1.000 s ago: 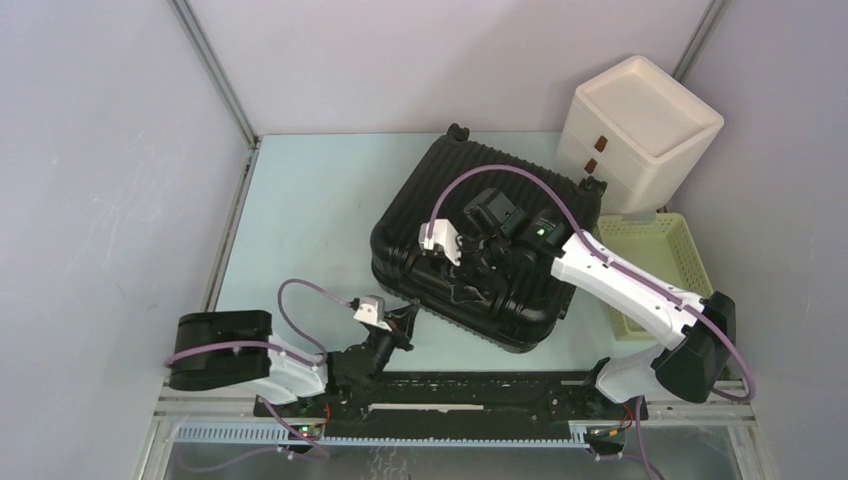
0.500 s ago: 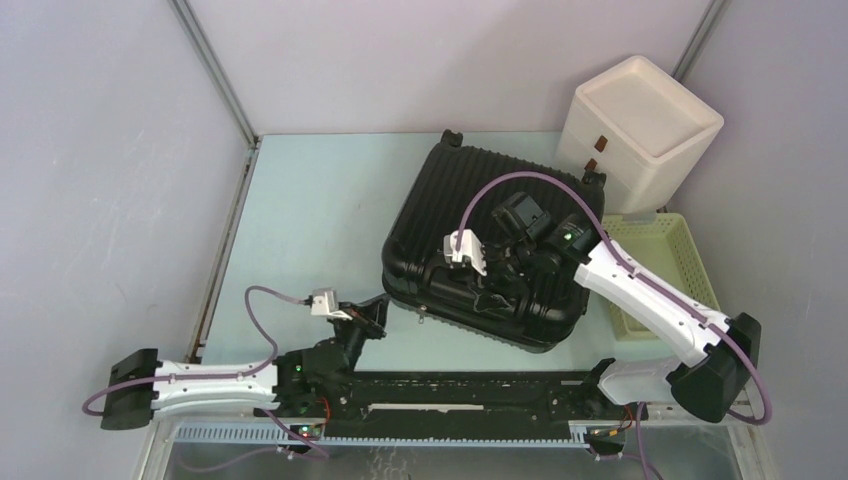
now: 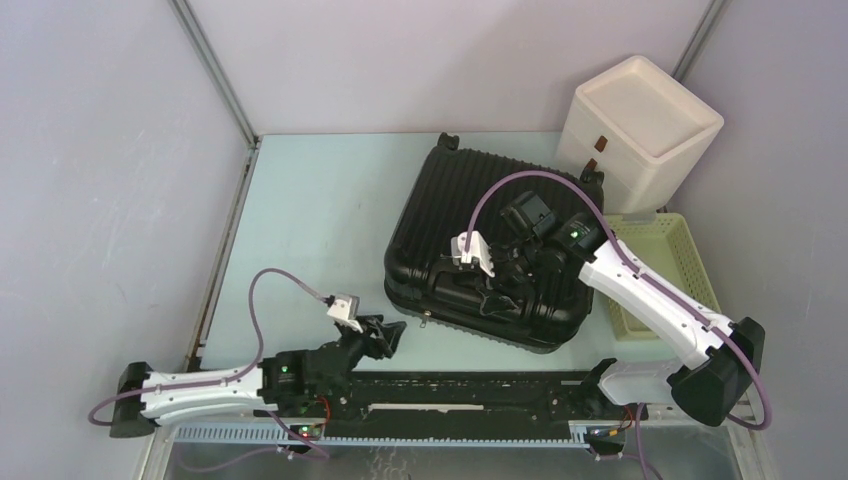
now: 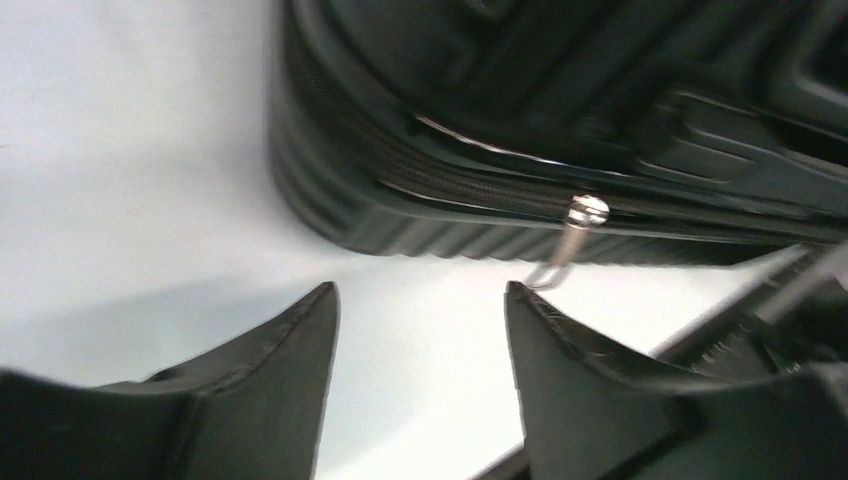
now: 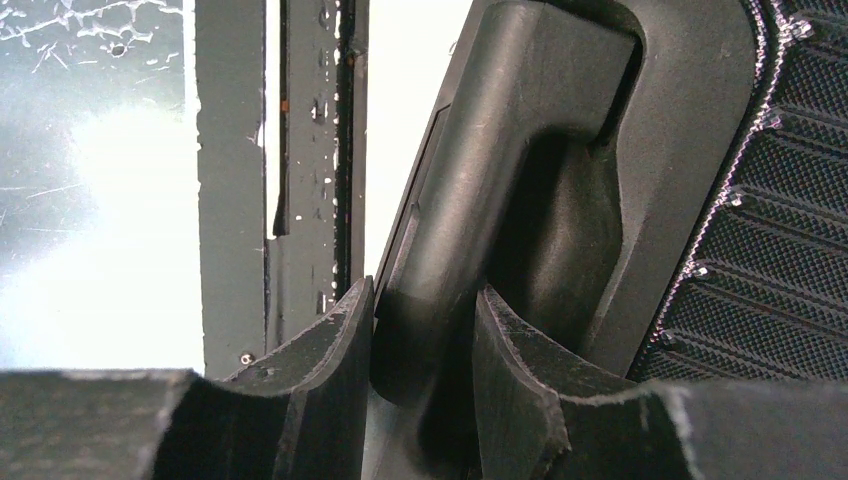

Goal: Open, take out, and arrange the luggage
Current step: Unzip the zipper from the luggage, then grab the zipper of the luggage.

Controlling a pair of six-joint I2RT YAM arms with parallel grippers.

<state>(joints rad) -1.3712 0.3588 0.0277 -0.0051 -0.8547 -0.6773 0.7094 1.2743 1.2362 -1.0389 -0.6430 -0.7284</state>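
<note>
The left tool (image 3: 386, 335) (image 4: 420, 300) is released: its 2 fingers (image 4: 300, 340) stand apart with nothing between them, low over the pale surface (image 3: 310, 220) near its front edge. Just beyond the fingertips, not touching them, a small metal zip pull (image 4: 572, 235) hangs from the zipped seam on the near side of the luggage (image 3: 465, 195) (image 4: 450, 170).

The right tool (image 3: 500, 285) (image 5: 420, 290) is clenched on the black handle (image 5: 500, 150) of the luggage; the wrist view shows the bar of that handle pinched between both fingers, with ribbed shell to the right of it. From above, this arm reaches in from the right and comes down on the top face near its front edge.

The luggage lies flat and closed on the surface, right of centre, turned a little askew. Its far right corner sits just beside a white drawer box (image 3: 640, 120). A pale yellow slatted basket (image 3: 675, 250) lies on its right side, partly under the right arm.
</note>
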